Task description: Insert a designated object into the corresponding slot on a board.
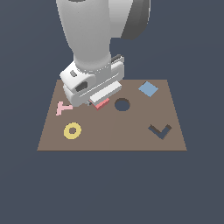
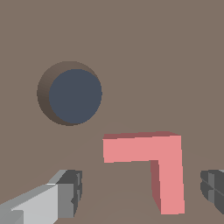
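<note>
Over the brown board (image 1: pixel 109 135), a white Panda arm (image 1: pixel 89 30) leans down at the start of a pick, its gripper (image 1: pixel 97 101) lowered onto the board's middle, on the exterior view's left of the round hole (image 1: pixel 122 104). The board, largest thing in the scene, carries that hole, a dark V-shaped slot (image 1: pixel 159 131) toward the exterior view's right near the front edge, and a blue diamond (image 1: pixel 148 89) toward the back right. Smaller pieces lie on the exterior view's left: a pink T-shaped piece (image 1: pixel 63 107) and a yellow ring (image 1: pixel 72 131).

The coral-red chevron (image 2: pixel 151 164) rests flat on the board under the hand, well apart from its slot. The wrist view shows the claw spread wide, one finger (image 2: pixel 70 192) on each side of the chevron and neither touching it; the piece sits about midway between the fingers.

Judged from this, the step in hand is the grasp. Done well, it would have the fingers descend fully to board level, keep the chevron centred, then close squarely on one straight leg rather than across the corner, so the piece does not twist. A level hold matters, since the V must later line up with the slot's own angle.
</note>
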Tool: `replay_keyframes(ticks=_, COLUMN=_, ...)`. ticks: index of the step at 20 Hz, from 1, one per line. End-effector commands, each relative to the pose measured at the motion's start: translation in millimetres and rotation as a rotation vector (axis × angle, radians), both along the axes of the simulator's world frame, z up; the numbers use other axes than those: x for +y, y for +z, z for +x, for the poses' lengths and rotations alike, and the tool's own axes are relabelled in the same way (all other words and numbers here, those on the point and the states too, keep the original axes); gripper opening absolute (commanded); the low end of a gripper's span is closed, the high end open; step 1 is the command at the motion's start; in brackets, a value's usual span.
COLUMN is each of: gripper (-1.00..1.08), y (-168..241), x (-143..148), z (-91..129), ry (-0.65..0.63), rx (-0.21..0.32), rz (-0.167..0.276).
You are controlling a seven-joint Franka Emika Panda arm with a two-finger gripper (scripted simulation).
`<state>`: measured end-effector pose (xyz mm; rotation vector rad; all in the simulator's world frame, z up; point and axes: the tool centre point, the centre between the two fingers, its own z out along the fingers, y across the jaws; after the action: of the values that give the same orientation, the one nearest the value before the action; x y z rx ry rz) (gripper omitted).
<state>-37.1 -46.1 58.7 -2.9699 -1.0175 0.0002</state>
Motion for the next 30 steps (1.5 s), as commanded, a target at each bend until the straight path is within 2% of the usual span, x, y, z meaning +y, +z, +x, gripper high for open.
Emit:
replay_keyframes(ticks=1, gripper=1.0, y=-4, x=-3, z=0, ry=0.027, rx=-0.001, rz=-0.001)
replay_keyframes(ticks=19, gripper=1.0, y=-29, x=-5, z=0, ry=0.051, rx=-0.001, rz=-0.002)
replay_keyframes(ticks=20, gripper=-1.0, y=-29, x=-5, z=0, ry=0.051, rx=-0.001, rz=-0.002)
replay_keyframes(ticks=30, gripper=-1.0, y=-28, x=-6, z=1, ry=0.05, rx=-0.003, rz=-0.003)
